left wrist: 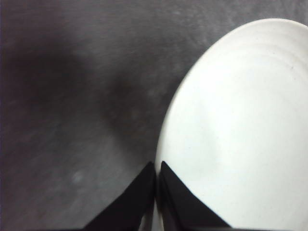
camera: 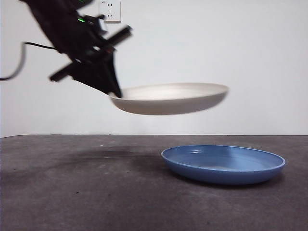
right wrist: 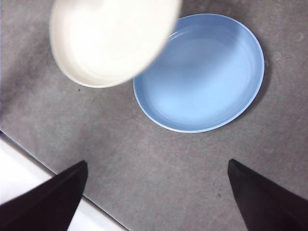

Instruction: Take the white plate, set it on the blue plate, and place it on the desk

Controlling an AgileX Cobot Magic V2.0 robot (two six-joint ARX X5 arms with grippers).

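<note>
The desk [camera: 72, 192] under me is dark grey and mottled like stone, matte, with a soft shadow spread across it below the raised plate. Behind it stands a plain pale wall with a white socket [camera: 110, 10] near its top. My right wrist view also shows a white strip along the desk's near edge.

My left claw [camera: 114, 91] comes down from high on one side and is clamped on the rim of the white plate [camera: 171, 98], jaws pressed together with the rim between them. The plate hangs in the air, roughly level, well above the desk. The blue plate [camera: 224, 163] lies flat on the desk, lower and off to the side, only partly under the white one.

My left wrist view shows the faint rings inside the white plate and the pinch at its edge, but no blue plate. My right wrist view looks down on both plates, the white one overlapping the blue one's rim; my right claw [right wrist: 156, 197] hangs high with jaws spread wide, holding nothing.
</note>
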